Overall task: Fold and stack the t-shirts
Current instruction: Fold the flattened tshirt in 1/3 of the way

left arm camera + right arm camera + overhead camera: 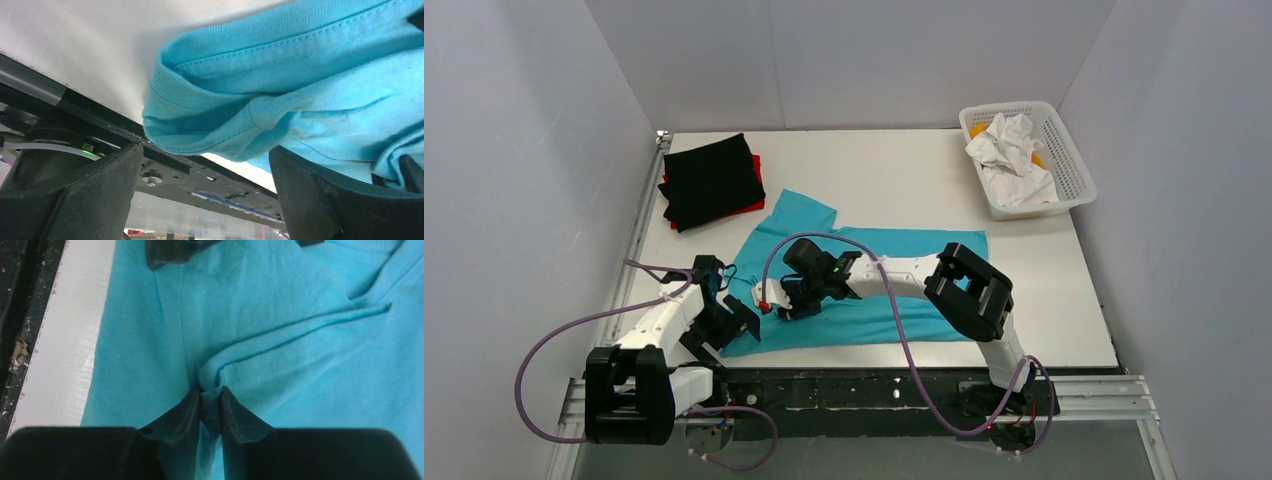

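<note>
Fingers of the right gripper (210, 394) pinch a raised fold of the turquoise t-shirt (844, 330), which lies spread along the table's (894, 170) near edge. I see the left gripper (205, 170) gaping wide at the shirt's bunched hem, nothing clamped. Black t-shirt (712, 178) sits folded on red t-shirt (746, 208), table's far-left corner.

Red t-shirt (759, 190): lay mostly hidden beneath black t-shirt (712, 180). Turquoise t-shirt (864, 325): middle was covered by right arm (904, 275); ran past both wrist views' edges. Orange item (977, 130) in basket (1074, 190): too buried to identify.
</note>
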You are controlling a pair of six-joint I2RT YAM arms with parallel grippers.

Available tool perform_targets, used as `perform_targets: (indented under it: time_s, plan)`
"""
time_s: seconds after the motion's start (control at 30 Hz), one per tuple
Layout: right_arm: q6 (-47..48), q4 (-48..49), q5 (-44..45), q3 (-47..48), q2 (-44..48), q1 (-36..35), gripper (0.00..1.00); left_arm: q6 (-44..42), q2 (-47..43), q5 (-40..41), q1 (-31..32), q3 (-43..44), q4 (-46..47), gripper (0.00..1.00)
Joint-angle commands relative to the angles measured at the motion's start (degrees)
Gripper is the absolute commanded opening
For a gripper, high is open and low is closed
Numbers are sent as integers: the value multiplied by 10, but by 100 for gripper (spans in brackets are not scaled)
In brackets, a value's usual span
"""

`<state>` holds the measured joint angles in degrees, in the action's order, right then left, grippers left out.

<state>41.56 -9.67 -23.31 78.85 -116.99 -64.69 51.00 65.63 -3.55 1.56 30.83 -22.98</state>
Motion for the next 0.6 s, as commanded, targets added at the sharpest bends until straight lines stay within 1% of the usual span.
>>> perform_targets:
  time_s: [0.0, 0.07, 0.1, 0.17, 0.23, 0.43, 0.57]
  plan:
    - [-15, 39, 29, 7, 4, 1, 23, -3, 9, 18, -3, 4, -93, 98]
    - [-24, 61, 38, -7, 16, 0, 11, -4, 10, 19, -4, 5, -94, 98]
    - [-34, 79, 44, -14, 22, 0, 7, -5, 13, 18, -4, 6, -95, 98]
    - [-57, 110, 53, -28, 35, 1, 3, -6, 18, 18, -4, 7, -96, 98]
    - [-85, 139, 71, -43, 46, 1, 1, -6, 20, 18, -4, 6, -98, 98]
    - [-176, 210, 187, -78, 62, 9, 1, -5, 11, 27, -3, 6, -106, 98]
    - [-233, 224, 203, -101, 72, 23, 2, -8, 9, 27, -4, 8, -112, 98]
